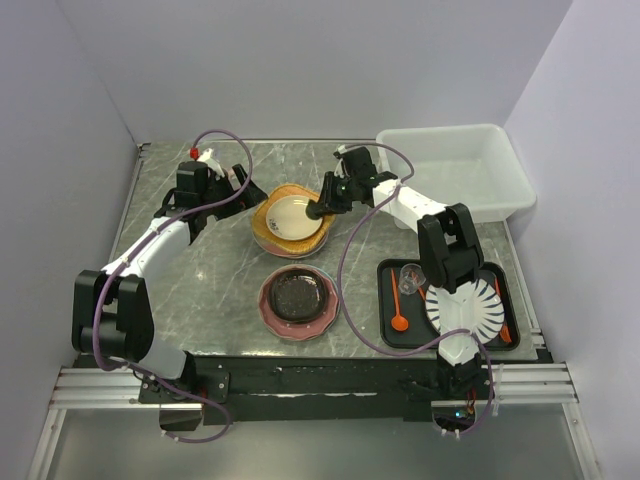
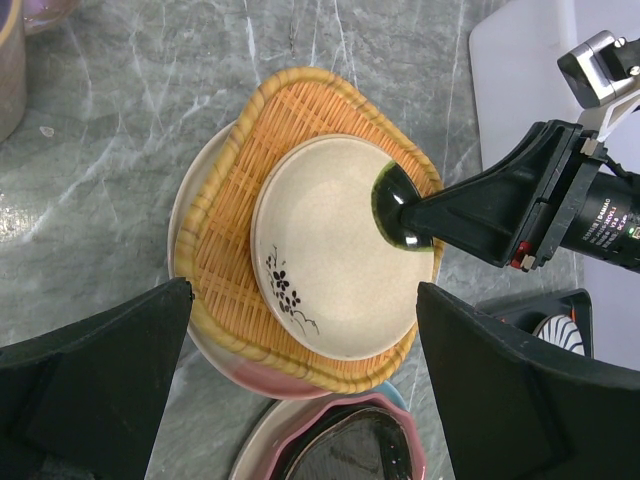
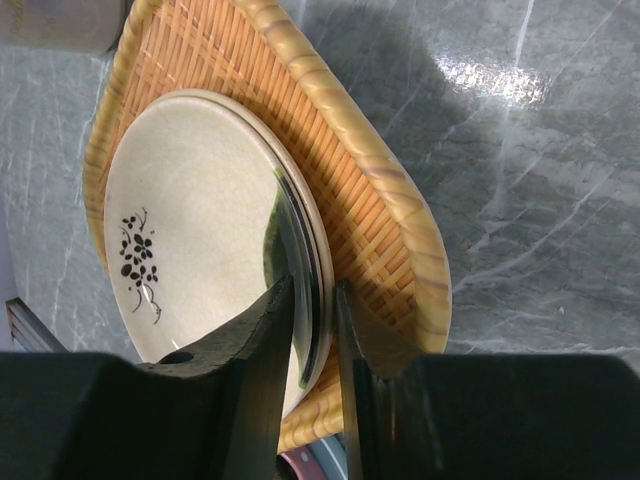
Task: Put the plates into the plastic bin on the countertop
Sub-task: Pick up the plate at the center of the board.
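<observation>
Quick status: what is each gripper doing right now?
Left gripper: open, holding nothing.
Right gripper: part open around the rim of the small cream plate.

Left arm (image 1: pixel 150 250) runs up from its base along the left side, elbow bent, with the wrist turned in toward the middle. Left gripper (image 2: pixel 303 300) is spread wide, nothing between its fingers (image 2: pixel 100 390), just hovering and looking down. Right arm (image 1: pixel 440 235) goes up from its base, then folds over to the left with the forearm stretched toward the centre. Right gripper (image 3: pixel 315 300) is tipped down, its two fingers (image 3: pixel 250 370) not yet closed around the rim of the small cream plate (image 3: pixel 200 230), one inside the rim and one outside.
</observation>
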Controlling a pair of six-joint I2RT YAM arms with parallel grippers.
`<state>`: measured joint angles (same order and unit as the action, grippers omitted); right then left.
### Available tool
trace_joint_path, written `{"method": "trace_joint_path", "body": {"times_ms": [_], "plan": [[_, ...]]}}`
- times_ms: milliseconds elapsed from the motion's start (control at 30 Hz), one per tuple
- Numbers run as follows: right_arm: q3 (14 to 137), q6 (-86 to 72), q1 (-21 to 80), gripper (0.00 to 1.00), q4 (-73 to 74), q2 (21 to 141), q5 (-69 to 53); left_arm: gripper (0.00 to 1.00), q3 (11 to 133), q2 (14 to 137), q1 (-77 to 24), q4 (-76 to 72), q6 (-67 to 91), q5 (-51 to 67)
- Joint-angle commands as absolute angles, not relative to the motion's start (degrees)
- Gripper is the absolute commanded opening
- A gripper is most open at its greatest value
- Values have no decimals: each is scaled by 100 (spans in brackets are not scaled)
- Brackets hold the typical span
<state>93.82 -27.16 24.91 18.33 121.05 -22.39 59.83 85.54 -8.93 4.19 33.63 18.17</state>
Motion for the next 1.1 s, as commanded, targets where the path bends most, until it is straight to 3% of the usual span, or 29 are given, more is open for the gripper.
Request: {"method": "trace_joint_path", "body": {"times_ms": [0,367,433,533,567,667,1067], "plan": [[9633,-2584,2505,31,2021,12032,-1987,99,6187,8411,-896,281,3287,1890],[9615,-2505,2505,38,2136,11839,-1688,99,6170,8499,-896,290,3305,1960],[9668,-2496,2505,36,2162,11865,-1687,99,6170,8517,-896,281,3305,1978],[9738,-2505,2514,23,2241,11900,-1670,99,6179,8534,-896,299,3305,1969],[9738,-2496,2514,14,2259,11892,-1618,99,6170,8534,-896,299,3296,1969],[9703,-2487,2540,7,2268,11822,-1512,99,6152,8543,-896,290,3296,1951],[9756,-2382,2566,2,2408,11400,-1292,99,6161,8806,-896,194,3392,2109]]}}
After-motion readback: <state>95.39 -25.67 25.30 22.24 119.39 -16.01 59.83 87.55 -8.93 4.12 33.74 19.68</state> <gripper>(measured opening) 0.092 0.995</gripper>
